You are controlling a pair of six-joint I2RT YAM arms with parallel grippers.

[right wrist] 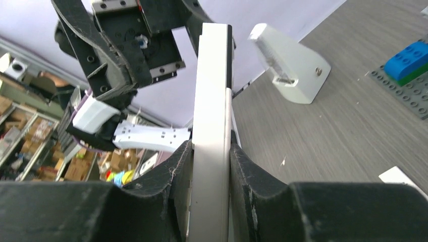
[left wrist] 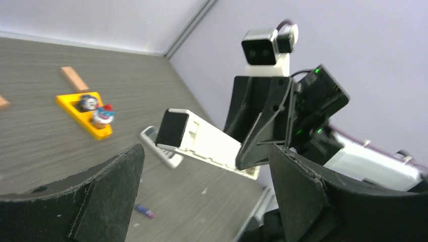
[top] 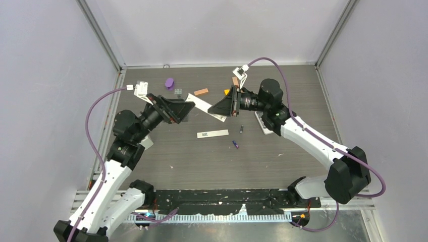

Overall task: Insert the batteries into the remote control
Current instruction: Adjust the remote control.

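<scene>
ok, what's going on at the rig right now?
The right tool is clamped on the white remote and holds it up off the table. The left tool is open at the remote's other end and grips nothing. A blue-purple battery and a dark battery lie loose on the table, near a flat white strip.

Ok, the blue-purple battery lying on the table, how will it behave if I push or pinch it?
The blue-purple battery is a tiny cylinder lying on its side on the flat table, so a sideways push will probably roll it. It looks rigid, so it should not flex. Being so thin, it may slip out of a pinch.
</scene>
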